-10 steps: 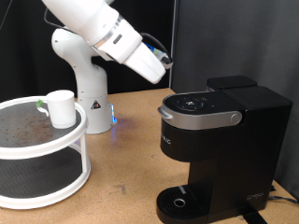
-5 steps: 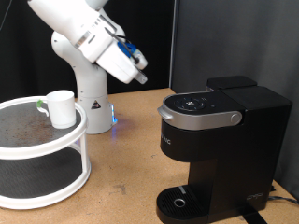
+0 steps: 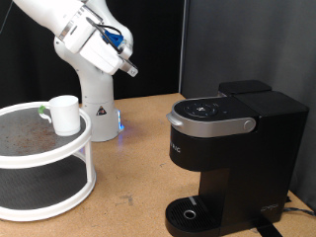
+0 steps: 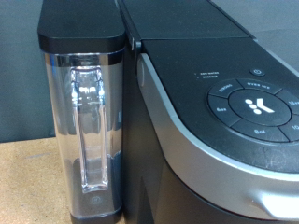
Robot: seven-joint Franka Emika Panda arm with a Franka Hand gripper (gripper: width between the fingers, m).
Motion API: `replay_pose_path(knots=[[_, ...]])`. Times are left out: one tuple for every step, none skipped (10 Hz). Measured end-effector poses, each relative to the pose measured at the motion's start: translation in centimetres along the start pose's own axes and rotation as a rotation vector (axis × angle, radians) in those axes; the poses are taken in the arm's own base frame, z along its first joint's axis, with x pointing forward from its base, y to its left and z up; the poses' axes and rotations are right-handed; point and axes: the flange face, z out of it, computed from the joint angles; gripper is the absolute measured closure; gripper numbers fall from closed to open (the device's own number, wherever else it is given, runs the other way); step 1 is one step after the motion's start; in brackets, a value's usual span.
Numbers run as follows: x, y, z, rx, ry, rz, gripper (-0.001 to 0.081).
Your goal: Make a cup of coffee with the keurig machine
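Keurig machine [image 3: 232, 148]: black, lid closed, on tabletop [image 3: 128, 173] at exterior view's right; drip tray bare. Wrist view: button panel [image 4: 250, 103], clear water tank [image 4: 86, 131] at its side.
Two-tier round rack [image 3: 44, 158]: white, exterior view's left.
Gripper [image 3: 129, 68]: raised at exterior view's top left, above arm base, well apart from machine; jaws' state cannot tell.
Cup [image 3: 65, 115]: white, upright on rack's upper tier.

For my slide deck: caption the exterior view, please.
Gripper raised above the table, white cup on the tiered stand, keurig machine closed.
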Motion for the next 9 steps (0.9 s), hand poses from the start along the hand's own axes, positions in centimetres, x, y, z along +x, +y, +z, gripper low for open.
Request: replay_pose_path(knots=[[-0.1,0.3,-0.1,-0.03,0.016,-0.007,0.0803],[-0.6,0.6,-0.2,-0.053,0.034,0.003,0.0803],[-1.5,0.8,-0.7,-0.064,0.048,0.02,0.0803],[-2.6,1.0,-1.6,-0.073,0.063,0.04,0.0803],[-3.9,1.1,-2.5,-0.062,0.049,0.047,0.0803],[-5.1,1.3,-3.5,-0.046,0.022,0.049,0.0803],[-6.3,1.3,-4.5,-0.023,0.0,0.049,0.0803],[-7.4,1.2,-5.5,0.008,-0.022,0.039,0.0803],[-8.4,1.1,-6.5,0.033,-0.045,0.03,0.0803]])
